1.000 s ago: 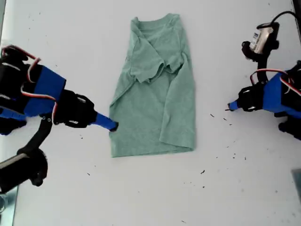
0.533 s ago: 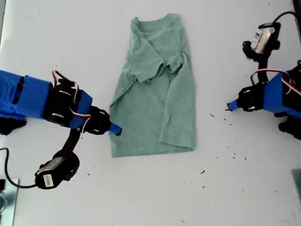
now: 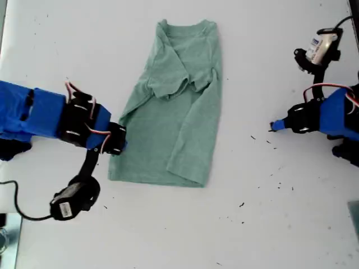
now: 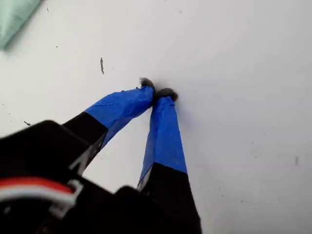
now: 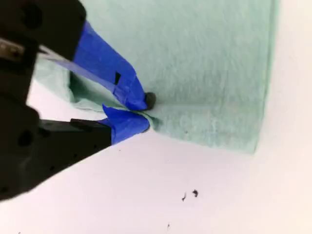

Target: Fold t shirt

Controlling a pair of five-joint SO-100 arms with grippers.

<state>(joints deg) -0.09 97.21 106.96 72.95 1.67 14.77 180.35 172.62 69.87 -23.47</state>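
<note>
The t shirt (image 3: 171, 106) lies flat on the white table (image 3: 67, 45), collar toward the top of the exterior view, hem toward the bottom. Sage-green heathered cloth, no print or readable tag. Both sleeves are folded inward over the chest, bunched just below the collar. The body runs at a slant: the hem end sits toward the exterior view's left relative to the collar end.

My second gripper (image 5: 141, 113) sits at the exterior view's left, at the shirt's side edge close to the hem corner. In the second wrist view its blue-taped fingers (image 5: 109, 73) are pinched together on the cloth edge, with a small pucker of fabric between the tips. In the exterior view the tips are hidden under the arm's wrist (image 3: 115, 140).

My first gripper (image 4: 158, 92) sits at the exterior view's right (image 3: 275, 126), well apart from the shirt, tips pointing toward it. In the first wrist view its blue-taped fingers (image 4: 163, 131) meet at the dark tips with nothing between them, over bare table; a corner of the green cloth shows only at the frame edge (image 4: 14, 17).

Each arm carries a wrist camera with a white label (image 3: 321, 45); the writing is too small to read. Small dark specks (image 3: 242, 205) scatter across the table near the first arm.
</note>
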